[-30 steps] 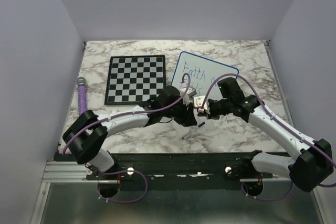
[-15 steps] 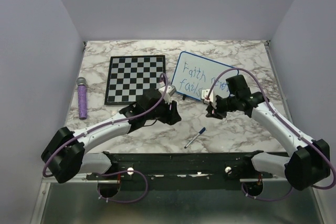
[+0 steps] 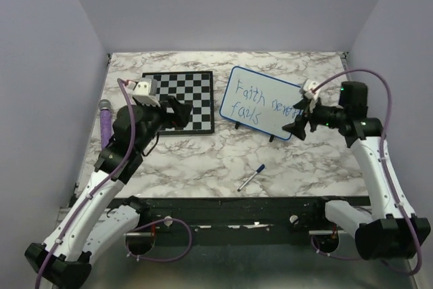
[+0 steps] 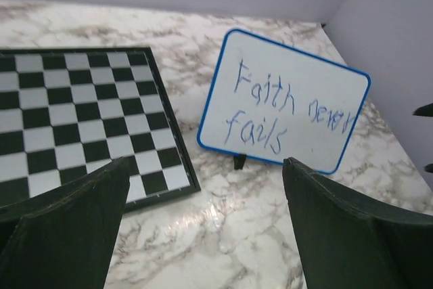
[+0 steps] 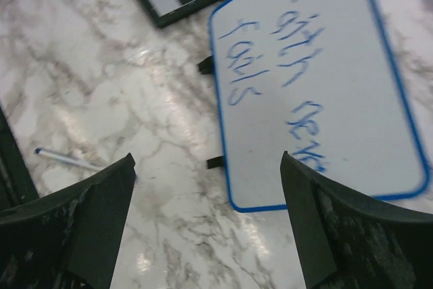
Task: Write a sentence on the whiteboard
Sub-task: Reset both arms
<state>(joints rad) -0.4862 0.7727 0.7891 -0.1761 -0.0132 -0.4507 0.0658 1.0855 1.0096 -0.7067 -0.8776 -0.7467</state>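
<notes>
The whiteboard (image 3: 274, 121) stands on the marble tabletop (image 3: 203, 157), right of centre and toward the far side, propped at a slant on small black feet (image 4: 239, 161); its blue frame encloses the sentence (image 4: 284, 103), blue handwriting in two lines, "Faith never" above "fails"; the last letters of the upper line are smeared in the right wrist view. Just to its left lies a black-and-white chessboard (image 3: 193, 89), flat, with a narrow strip of marble between the two; a marker pen (image 3: 250, 177) lies alone on the near middle of the tabletop, well apart from both boards, its dark tip toward the whiteboard; a purple cylinder (image 3: 105, 121) with a grey top lies close to the left edge. Pale walls (image 3: 40, 65) rise on the left, far and right sides; a black rail (image 3: 230, 208) runs along the near edge; bare marble stretches between the boards and this rail, broken only by the pen. The left tool (image 4: 204, 167) hangs above the near right part of the chessboard, its jaws spread wide, holding nothing and touching nothing, facing the whiteboard. The right tool (image 5: 206, 160) hovers over the near right corner of the whiteboard, its jaws likewise well apart, gripping nothing, clear of the frame and of the writing.
</notes>
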